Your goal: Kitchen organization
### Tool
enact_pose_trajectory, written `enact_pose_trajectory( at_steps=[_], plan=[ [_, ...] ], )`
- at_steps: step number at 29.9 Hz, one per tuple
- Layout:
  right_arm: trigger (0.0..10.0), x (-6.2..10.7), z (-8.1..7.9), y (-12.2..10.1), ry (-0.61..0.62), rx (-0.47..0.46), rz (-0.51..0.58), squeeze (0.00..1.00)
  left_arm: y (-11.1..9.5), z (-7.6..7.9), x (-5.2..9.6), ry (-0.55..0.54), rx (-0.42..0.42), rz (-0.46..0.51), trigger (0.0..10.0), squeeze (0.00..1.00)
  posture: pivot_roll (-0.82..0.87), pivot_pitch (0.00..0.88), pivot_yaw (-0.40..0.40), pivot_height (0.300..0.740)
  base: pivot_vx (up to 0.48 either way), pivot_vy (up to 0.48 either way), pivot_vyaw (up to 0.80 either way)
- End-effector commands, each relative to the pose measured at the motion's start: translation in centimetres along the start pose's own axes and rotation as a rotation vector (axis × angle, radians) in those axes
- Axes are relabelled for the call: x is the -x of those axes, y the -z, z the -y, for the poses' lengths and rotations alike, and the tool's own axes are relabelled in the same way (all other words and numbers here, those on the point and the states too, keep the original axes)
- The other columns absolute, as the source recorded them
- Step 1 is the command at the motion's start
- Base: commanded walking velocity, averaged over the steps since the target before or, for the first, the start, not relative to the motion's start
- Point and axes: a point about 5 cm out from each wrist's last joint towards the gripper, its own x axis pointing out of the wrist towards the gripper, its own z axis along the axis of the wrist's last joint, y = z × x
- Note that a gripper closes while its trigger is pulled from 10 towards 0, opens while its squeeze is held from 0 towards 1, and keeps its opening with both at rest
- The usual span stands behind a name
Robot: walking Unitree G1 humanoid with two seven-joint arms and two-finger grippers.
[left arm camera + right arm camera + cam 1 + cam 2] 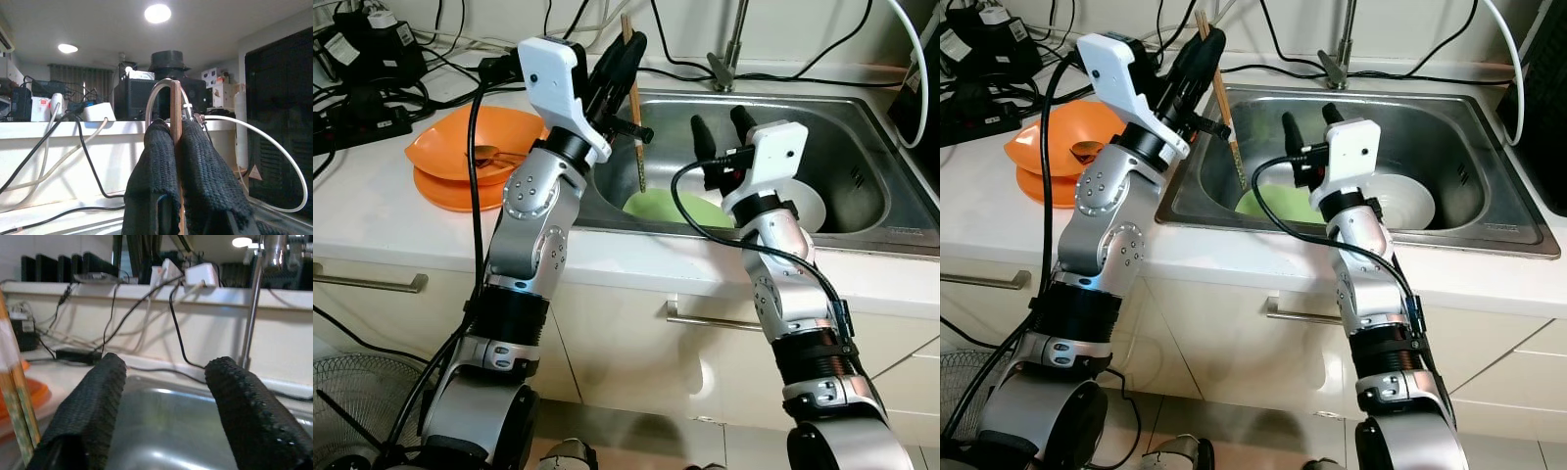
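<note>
My left gripper (628,54) is raised over the left rim of the steel sink (862,137) and is shut on a pair of wooden chopsticks (635,127) that hang down into the basin; the same chopsticks (176,122) stand pinched between the black fingers in the left wrist view. My right gripper (722,123) hovers open above the sink, over a green plate (680,209) and beside a white bowl (808,201). On the counter to the left sit stacked orange bowls (475,147) with a spoon (489,154) inside.
A tap (732,49) rises behind the sink. Black power adapters and cables (372,69) crowd the back left of the counter (372,211). Cupboard drawers with metal handles (372,283) are below. A fan (352,401) stands on the floor at left.
</note>
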Motion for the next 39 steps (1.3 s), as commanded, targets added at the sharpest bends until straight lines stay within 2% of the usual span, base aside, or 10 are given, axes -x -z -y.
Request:
enact_pose_trajectory(
  at_steps=[1, 4, 5, 6, 11, 15, 20, 27, 32, 39],
  plan=[
    [10.0, 0.2, -0.4, -0.4, -0.053, 0.019, 0.006, 1.00, -0.1, -0.3, 0.4, -0.018, -0.018, -0.009, 10.0, 0.00, 0.04, 0.068, 0.030, 0.740, 0.000, 0.000, 0.00],
    [10.0, 0.5, -0.7, -0.3, -0.099, 0.043, -0.007, 1.00, -0.1, -0.3, 0.6, -0.026, -0.027, -0.015, 10.0, 0.00, 0.04, 0.075, 0.027, 0.740, 0.000, 0.000, 0.00],
    [10.0, 0.6, -0.8, -0.3, -0.112, 0.055, -0.014, 0.08, -0.1, -0.3, 0.6, -0.027, -0.031, -0.018, 10.0, 0.00, 0.04, 0.083, 0.024, 0.740, 0.000, 0.000, 0.00],
    [10.0, 0.6, -0.8, -0.3, -0.121, 0.059, -0.017, 0.00, -0.1, -0.3, 0.6, -0.027, -0.034, -0.019, 10.0, 0.00, 0.04, 0.091, 0.024, 0.740, 0.000, 0.000, 0.00],
    [10.0, 1.0, -1.4, -0.4, -0.197, 0.055, -0.030, 0.00, 0.1, -0.3, 0.6, -0.031, -0.069, -0.021, 10.0, 0.00, 0.03, 0.106, 0.022, 0.740, 0.000, 0.000, 0.00],
    [10.0, 1.7, -2.1, -0.1, -0.301, 0.060, -0.054, 0.00, -0.2, -0.3, 0.4, -0.031, -0.060, -0.004, 10.0, 0.00, 0.03, 0.098, 0.021, 0.740, 0.000, 0.000, 0.00],
    [10.0, 1.7, -2.8, 0.1, -0.336, 0.048, -0.064, 0.00, -0.4, -0.1, 0.2, -0.023, -0.034, 0.018, 10.0, 0.00, 0.03, 0.065, 0.030, 0.740, 0.000, 0.000, 0.00],
    [10.0, 1.1, -3.4, -0.1, -0.331, 0.053, -0.051, 0.00, -0.8, 0.7, -0.4, 0.074, 0.025, 0.028, 10.0, 0.00, 0.02, 0.041, 0.043, 0.740, 0.000, 0.000, 0.00],
    [10.0, 1.0, -4.4, 0.2, -0.343, 0.026, -0.052, 0.00, -0.6, 1.5, -0.3, 0.149, 0.052, 0.012, 10.0, 0.00, 0.04, 0.040, 0.046, 0.740, 0.000, 0.000, 0.00],
    [10.0, 0.7, -4.7, 0.1, -0.326, 0.021, -0.038, 0.00, -0.5, 2.0, 0.0, 0.208, 0.086, -0.005, 10.0, 0.00, 0.04, 0.042, 0.046, 0.740, 0.000, 0.000, 0.00]
  ],
)
